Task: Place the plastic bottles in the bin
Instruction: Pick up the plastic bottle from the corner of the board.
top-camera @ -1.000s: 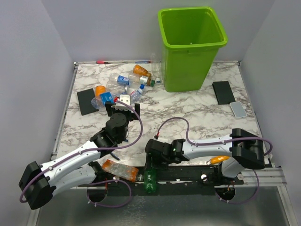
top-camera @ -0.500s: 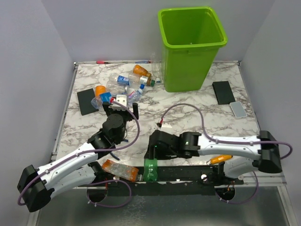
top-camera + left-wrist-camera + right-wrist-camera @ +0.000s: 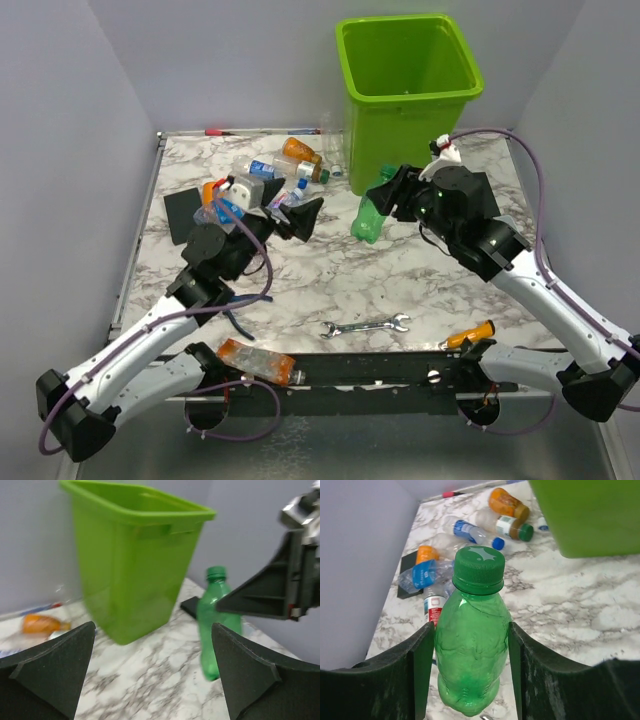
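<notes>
My right gripper (image 3: pixel 380 203) is shut on a green bottle (image 3: pixel 369 220) with a green cap and holds it in the air just in front of the lime-green bin (image 3: pixel 405 100). The right wrist view shows the bottle (image 3: pixel 472 650) upright between both fingers. My left gripper (image 3: pixel 283 212) is open and empty, raised above the table and facing the bin (image 3: pixel 130 555) and the green bottle (image 3: pixel 216 625). Several clear, orange and blue-labelled bottles (image 3: pixel 268 178) lie in a pile at the far left. An orange bottle (image 3: pixel 255 360) lies at the near edge by the left arm's base.
A silver wrench (image 3: pixel 365 326) and an orange-handled screwdriver (image 3: pixel 470 335) lie near the front edge. A black pad (image 3: pixel 184 214) lies at the left, and another black pad (image 3: pixel 478 190) and a grey phone-like slab (image 3: pixel 506 232) at the right. Grey walls enclose the table.
My right arm has lifted the green bottle from the near edge up and back to the bin's front. My left gripper has risen and turned right toward the bin.
</notes>
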`<state>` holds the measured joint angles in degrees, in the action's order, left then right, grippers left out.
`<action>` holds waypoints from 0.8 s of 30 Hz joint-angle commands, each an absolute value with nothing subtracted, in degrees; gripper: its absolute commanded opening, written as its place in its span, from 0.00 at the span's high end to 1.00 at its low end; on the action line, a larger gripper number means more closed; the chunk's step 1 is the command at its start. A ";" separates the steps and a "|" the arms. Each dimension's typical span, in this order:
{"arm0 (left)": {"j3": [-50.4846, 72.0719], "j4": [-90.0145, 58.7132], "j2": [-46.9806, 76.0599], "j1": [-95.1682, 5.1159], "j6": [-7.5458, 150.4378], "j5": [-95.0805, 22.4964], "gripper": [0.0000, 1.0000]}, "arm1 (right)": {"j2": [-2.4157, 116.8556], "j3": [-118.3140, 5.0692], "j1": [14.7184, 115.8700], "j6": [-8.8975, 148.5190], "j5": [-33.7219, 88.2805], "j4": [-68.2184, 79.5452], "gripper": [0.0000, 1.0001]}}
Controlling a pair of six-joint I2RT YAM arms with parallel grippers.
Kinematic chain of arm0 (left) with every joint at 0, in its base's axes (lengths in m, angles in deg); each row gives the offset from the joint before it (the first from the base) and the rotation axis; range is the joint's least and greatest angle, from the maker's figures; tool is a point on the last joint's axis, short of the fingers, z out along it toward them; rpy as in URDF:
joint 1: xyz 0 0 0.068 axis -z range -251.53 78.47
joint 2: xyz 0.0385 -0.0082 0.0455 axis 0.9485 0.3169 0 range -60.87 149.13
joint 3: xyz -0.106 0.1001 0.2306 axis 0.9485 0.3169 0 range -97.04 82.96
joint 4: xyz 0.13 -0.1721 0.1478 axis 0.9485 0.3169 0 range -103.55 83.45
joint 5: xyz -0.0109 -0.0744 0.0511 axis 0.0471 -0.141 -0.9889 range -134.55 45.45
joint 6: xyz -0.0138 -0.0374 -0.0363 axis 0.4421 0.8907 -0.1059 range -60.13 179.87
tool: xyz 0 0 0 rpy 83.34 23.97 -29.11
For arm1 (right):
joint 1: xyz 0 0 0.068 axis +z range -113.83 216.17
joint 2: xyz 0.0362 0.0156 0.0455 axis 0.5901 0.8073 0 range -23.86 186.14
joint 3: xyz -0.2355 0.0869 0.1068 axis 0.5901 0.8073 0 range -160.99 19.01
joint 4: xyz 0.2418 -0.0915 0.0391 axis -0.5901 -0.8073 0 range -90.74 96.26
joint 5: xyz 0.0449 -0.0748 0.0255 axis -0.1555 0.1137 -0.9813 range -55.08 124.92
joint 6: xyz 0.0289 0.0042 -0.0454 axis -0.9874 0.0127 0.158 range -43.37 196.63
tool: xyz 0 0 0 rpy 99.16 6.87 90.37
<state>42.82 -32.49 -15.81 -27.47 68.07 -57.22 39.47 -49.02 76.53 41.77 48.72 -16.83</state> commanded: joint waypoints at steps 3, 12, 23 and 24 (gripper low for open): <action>32.32 -35.86 0.69 -31.99 74.86 -17.27 0.01 | 39.74 -46.61 71.50 51.16 29.78 -3.00 0.73; 35.36 -42.27 9.04 -31.11 76.40 -11.15 0.01 | 40.77 -46.21 70.20 51.36 20.55 -0.55 0.71; 39.63 -47.29 9.56 -31.00 78.44 -15.28 0.12 | 39.94 -41.28 70.26 51.36 12.84 7.18 0.71; 40.12 -48.23 9.39 -31.01 79.03 -15.44 0.16 | 39.56 -40.63 70.21 51.54 12.37 8.24 0.71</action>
